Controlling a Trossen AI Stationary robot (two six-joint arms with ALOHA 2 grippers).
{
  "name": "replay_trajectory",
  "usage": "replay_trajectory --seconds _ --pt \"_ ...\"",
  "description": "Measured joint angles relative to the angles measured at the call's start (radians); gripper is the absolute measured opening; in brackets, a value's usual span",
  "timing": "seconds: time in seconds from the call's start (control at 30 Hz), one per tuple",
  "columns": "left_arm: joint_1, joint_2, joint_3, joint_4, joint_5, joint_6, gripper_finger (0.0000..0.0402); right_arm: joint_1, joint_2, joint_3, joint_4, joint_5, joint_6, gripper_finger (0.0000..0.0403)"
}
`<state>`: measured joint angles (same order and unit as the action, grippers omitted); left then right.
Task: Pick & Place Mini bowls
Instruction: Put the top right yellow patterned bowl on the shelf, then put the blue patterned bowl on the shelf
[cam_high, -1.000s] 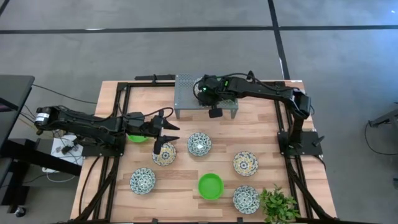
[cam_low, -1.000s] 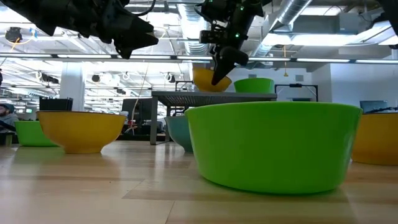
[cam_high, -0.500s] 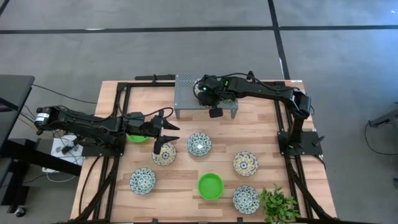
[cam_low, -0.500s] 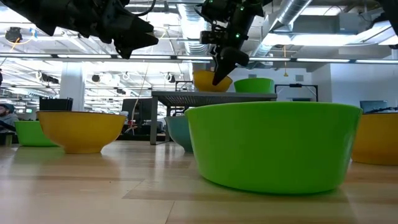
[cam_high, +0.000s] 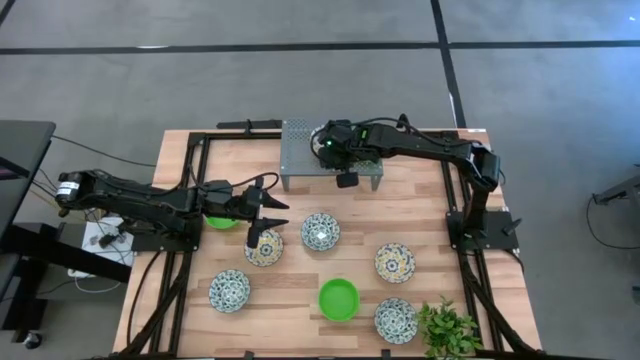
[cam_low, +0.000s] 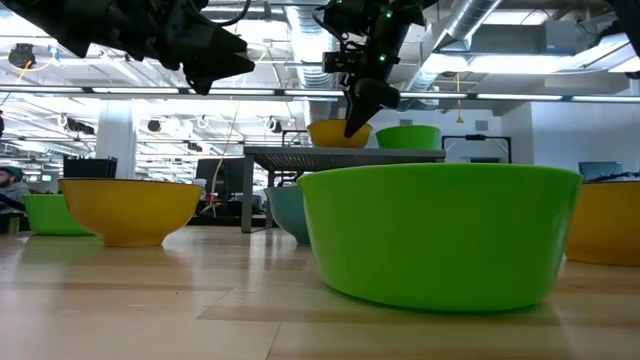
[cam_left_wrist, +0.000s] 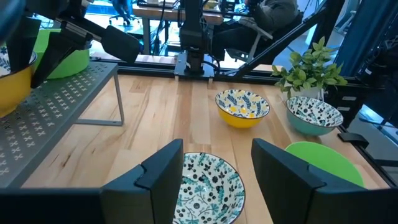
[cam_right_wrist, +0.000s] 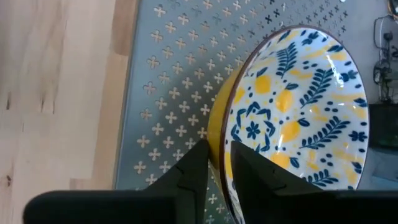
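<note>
Left gripper (cam_high: 268, 218) is hovering w/ jaws spread wide, nothing in them, near the surface's (cam_high: 300, 295) left edge, right above a yellow patterned bowl (cam_high: 264, 247). A green bowl (cam_high: 220, 221) is sitting just beside it, partly under the arm.

Moving right: a blue-and-white bowl (cam_high: 229, 290) towards the front-left corner, another blue-and-white one (cam_high: 320, 230) mid-surface, a plain green bowl (cam_high: 338, 298) near the front edge.

At the back edge, the right gripper (cam_right_wrist: 214, 163) has just let go of the rim of a yellow bowl (cam_right_wrist: 286, 118) on the perforated metal rack (cam_high: 300, 150); jaws slightly open around the wall, one finger in, one out. In the low view the bowl's looking about at rack height, w/ a green bowl (cam_low: 407, 136) already up there beside it.

Judgement: this is the set-down. Do it well by opening the jaws clear of the wall, keeping off the green neighbour, then lifting straight up so the rim isn't dragged.

Further right: another yellow patterned bowl (cam_high: 395, 262), a blue-and-white bowl (cam_high: 395, 320) and a plant (cam_high: 447, 330) in the front-right corner.
</note>
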<state>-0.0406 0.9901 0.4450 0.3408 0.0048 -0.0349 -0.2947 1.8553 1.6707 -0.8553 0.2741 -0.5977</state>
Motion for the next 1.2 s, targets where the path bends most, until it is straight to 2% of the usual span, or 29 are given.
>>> replay_trajectory --seconds 0.27,0.4,0.57,0.87,1.07,1.2 --pt "0.0 0.0 0.0 0.0 0.0 0.0 0.0193 0.024 -0.004 0.0 -0.001 0.014 0.005 0.0068" --pt "0.0 0.0 0.0 0.0 0.0 0.0 0.0193 0.061 -0.015 0.0 -0.002 0.066 0.005 0.0068" --pt "0.0 0.0 0.0 0.0 0.0 0.0 0.0193 0.121 -0.045 0.0 0.0 0.071 0.014 0.0068" --pt "-0.023 0.0 0.0 0.006 -0.001 0.0 0.0193 0.22 -0.214 0.0 -0.062 0.103 0.191 0.0068" --pt "-0.095 0.0 0.0 0.009 -0.001 0.0 0.0189 0.31 -0.355 -0.017 -0.186 0.061 0.391 0.0068" --pt "-0.155 0.0 0.0 0.008 0.0 0.028 0.0179 0.393 -0.428 -0.147 -0.1 -0.049 0.445 0.0068"
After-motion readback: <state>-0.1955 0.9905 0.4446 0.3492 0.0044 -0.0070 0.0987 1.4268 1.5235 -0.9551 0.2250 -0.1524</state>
